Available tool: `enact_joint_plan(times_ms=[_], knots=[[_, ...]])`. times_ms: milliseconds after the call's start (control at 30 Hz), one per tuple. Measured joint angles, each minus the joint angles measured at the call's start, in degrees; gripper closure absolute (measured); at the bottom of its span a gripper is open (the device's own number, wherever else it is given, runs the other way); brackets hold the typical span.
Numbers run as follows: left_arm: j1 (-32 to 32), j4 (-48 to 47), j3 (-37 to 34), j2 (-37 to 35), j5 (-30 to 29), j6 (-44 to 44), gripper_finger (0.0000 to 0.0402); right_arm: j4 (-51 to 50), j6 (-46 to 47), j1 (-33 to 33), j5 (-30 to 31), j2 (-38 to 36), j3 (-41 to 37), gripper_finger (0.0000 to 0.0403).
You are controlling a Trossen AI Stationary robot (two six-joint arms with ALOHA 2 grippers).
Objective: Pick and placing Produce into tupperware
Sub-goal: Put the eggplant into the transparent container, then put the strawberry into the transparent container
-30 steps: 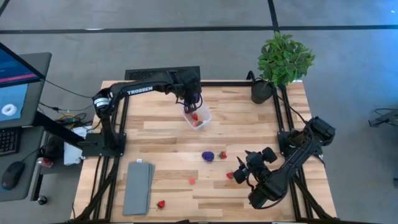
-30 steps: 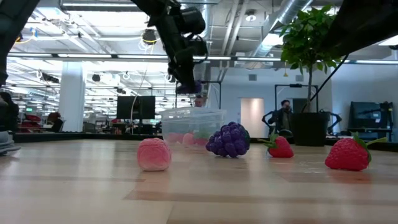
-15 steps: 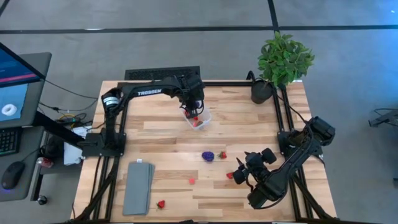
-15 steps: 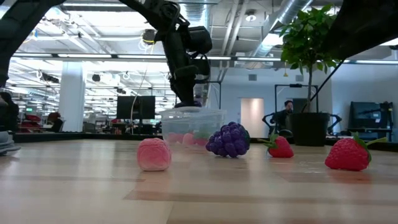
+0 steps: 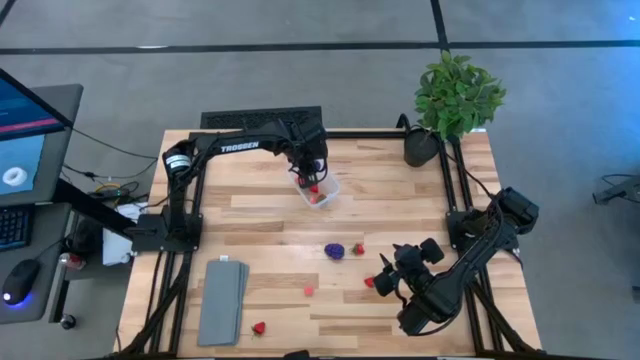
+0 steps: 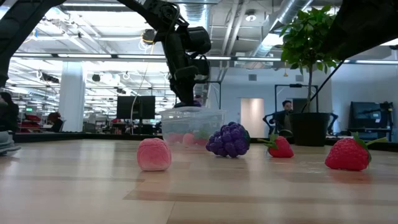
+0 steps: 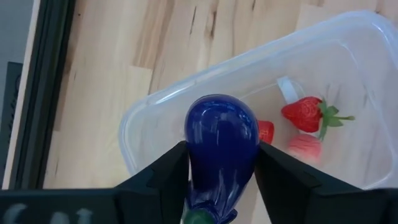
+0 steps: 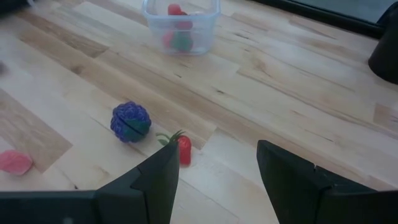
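The clear tupperware (image 5: pixel 318 190) stands at the table's far middle with a strawberry (image 7: pixel 306 114) and pink pieces inside. My left gripper (image 7: pixel 222 171) hangs over its end, at rim height in the low view (image 6: pixel 186 99), opening around a purple eggplant (image 7: pixel 221 140). On the near right a grape cluster (image 5: pixel 334 250), strawberries (image 5: pixel 358 249) and a pink piece (image 5: pixel 309 290) lie on the wood. My right gripper (image 8: pixel 214 180) hovers open just beyond them, nothing between its fingers. My left gripper has the eggplant's body (image 7: pixel 193 162) between its two fingers, one on each side. The fingers come steeply from above, and the eggplant lies along them. Its round end (image 7: pixel 221 118) points down into the tupperware and its green cap (image 7: pixel 200 216) sits back between the fingers.
A potted plant (image 5: pixel 455 100) stands at the far right corner and a flat grey slab (image 5: pixel 222 300) lies at the near left, with another strawberry (image 5: pixel 259 327) beside it. A person (image 6: pixel 283 115) shows far off in the room behind.
My left gripper has gone down with the eggplant, from well above the tupperware to its rim. The tupperware and the loose produce have stayed put.
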Motion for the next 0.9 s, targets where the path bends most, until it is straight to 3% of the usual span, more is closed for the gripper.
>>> enact_joint_plan(times_ms=[333,600,900], knots=[[0.14,-0.71,0.19,0.0,0.27,0.47,0.0175,0.39,0.0,-0.09,0.0,0.0,0.0,0.0163],[0.12,-16.98,8.15,-0.31,5.0,3.06,0.0171,0.14,0.0,-0.09,0.01,0.0,0.0,0.0163],[-0.92,-20.98,8.27,-11.49,8.68,1.59,0.0171,0.59,0.0,-0.11,0.13,0.02,0.0,0.0163]])
